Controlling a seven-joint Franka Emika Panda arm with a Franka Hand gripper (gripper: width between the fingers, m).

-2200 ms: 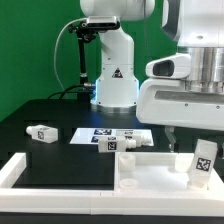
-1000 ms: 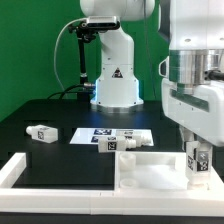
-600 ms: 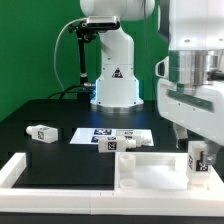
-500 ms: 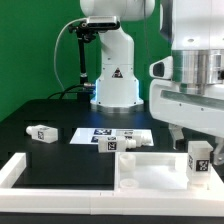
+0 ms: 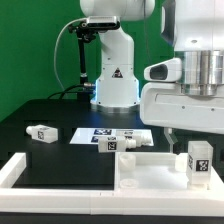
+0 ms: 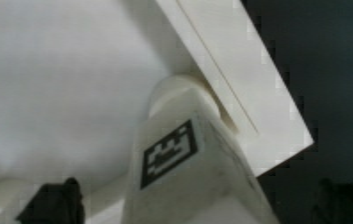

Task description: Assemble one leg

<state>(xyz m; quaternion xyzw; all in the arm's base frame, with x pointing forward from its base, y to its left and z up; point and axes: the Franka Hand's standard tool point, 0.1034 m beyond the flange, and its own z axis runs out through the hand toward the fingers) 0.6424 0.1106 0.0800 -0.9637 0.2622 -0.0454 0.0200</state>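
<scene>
With the gripper (image 5: 192, 137) hanging jaws apart around the top of the leg (image 5: 201, 160), which stands upright in the white panel (image 5: 140, 172) corner at the exterior view's right (tag outward), any regrasp should close at this height, without descending.

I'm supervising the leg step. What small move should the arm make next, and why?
Probably stay at this height and close on the leg. It stands upright and ungripped on the white panel, close to its rim, and the open gripper has its fingers on either side of it.
</scene>
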